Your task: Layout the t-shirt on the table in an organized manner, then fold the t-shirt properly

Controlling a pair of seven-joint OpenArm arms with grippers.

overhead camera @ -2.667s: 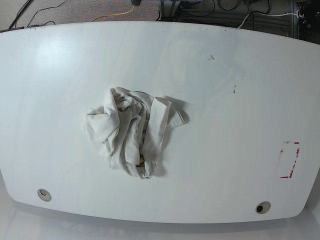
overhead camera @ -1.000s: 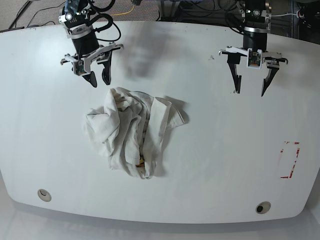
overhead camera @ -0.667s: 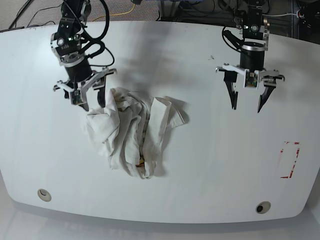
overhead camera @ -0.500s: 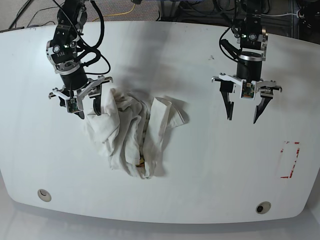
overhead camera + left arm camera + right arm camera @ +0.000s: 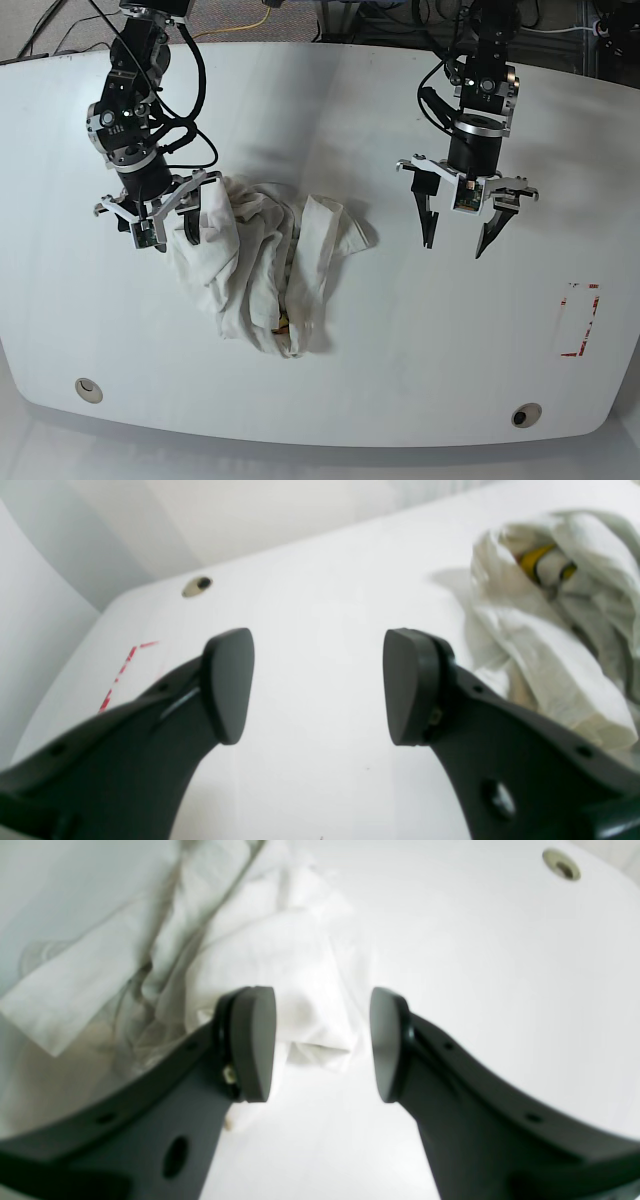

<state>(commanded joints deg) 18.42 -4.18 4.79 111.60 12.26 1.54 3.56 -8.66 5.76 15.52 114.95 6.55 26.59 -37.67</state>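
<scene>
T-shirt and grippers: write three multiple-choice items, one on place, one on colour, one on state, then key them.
1. Where is the t-shirt relative to the left gripper in the base view?
A. Under it
B. To its left, apart
C. Between its fingers

2. What colour shows inside the crumpled folds?
A. Yellow
B. Blue
C. Green

3. How does the right gripper stand?
A. Shut on cloth
B. Out of view
C. Open at the shirt's edge

Key: B, bare table lies under that gripper; A, a yellow patch shows in the left wrist view; C, jaws spread, nothing pinched.
</scene>
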